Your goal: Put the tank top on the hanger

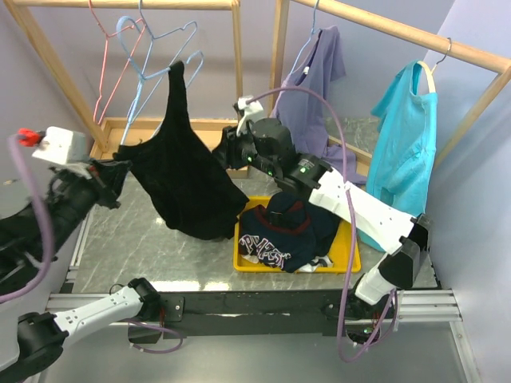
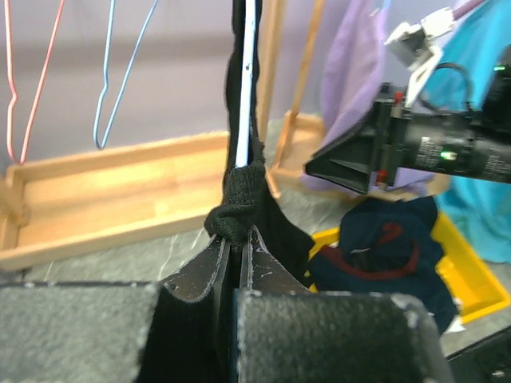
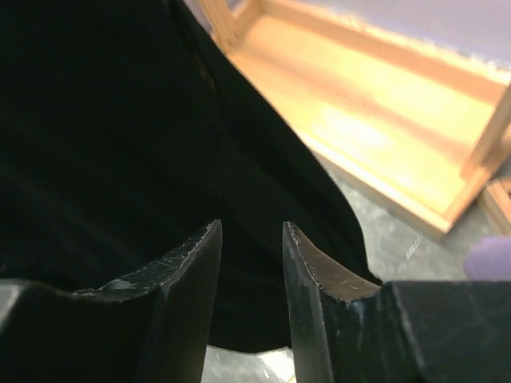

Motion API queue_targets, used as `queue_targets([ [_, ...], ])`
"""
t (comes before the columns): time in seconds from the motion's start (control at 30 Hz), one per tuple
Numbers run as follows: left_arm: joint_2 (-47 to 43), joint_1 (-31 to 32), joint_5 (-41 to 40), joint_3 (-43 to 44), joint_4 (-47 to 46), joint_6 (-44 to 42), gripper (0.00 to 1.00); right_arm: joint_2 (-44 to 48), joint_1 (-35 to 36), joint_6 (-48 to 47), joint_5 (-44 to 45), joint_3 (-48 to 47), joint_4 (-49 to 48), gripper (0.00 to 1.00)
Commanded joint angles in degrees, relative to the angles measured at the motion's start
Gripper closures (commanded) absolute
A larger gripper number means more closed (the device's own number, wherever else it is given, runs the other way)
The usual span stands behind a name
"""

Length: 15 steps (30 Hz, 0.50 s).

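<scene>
**Clerk:** Where is the tank top (image 1: pixel 180 175)?

**Inspector:** It hangs in the air over the grey table (image 1: pixel 120 239), in front of the wooden rack (image 1: pixel 160 4). One narrow strap reaches up to the wire hangers on the rail. The body sags in a wide drape, and its lower edge is beside the yellow tray (image 1: pixel 351 262).

**Clerk:** And the hanger (image 2: pixel 246 96)?

**Inspector:** The left wrist view shows a pale wire running straight down into a bunched black hem. Fabric runs alongside the wire above the bunch. I cannot make out its hook.

**Clerk:** What is the left gripper (image 1: pixel 118 174) doing?

**Inspector:** Its fingers (image 2: pixel 200 279) are pressed nearly together on the bunched hem at the wire's lower end, at the top's left edge.

**Clerk:** And the right gripper (image 1: pixel 226 153)?

**Inspector:** It sits at the top's right edge. In its own wrist view the fingers (image 3: pixel 188 271) stand narrowly apart, and black cloth fills the space beyond them. No cloth shows pinched between them.

**Clerk:** What else is there?

**Inspector:**
- A dark printed garment (image 1: pixel 283 231) is heaped in the tray.
- A lilac shirt (image 1: pixel 315 80) and a teal shirt (image 1: pixel 407 144) hang on the right-hand rack.
- A pink hanger (image 1: pixel 104 64) hangs on the left rail.
</scene>
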State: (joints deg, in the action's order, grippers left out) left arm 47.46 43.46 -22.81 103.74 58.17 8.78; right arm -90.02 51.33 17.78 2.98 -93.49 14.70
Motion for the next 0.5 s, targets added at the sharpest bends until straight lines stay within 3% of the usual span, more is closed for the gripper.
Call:
queue_targets([
  [0.0,1.67,-0.22,-3.74,-4.58,-2.88,0.89,0.99,7.21,0.35,0.76,2.72,3.13,-3.01,0.54],
  [0.47,7.99,-1.44,-6.55,-14.80,-14.22,1.33,0.99,22.07,3.42,0.77,5.45,13.51,-1.34,0.44],
])
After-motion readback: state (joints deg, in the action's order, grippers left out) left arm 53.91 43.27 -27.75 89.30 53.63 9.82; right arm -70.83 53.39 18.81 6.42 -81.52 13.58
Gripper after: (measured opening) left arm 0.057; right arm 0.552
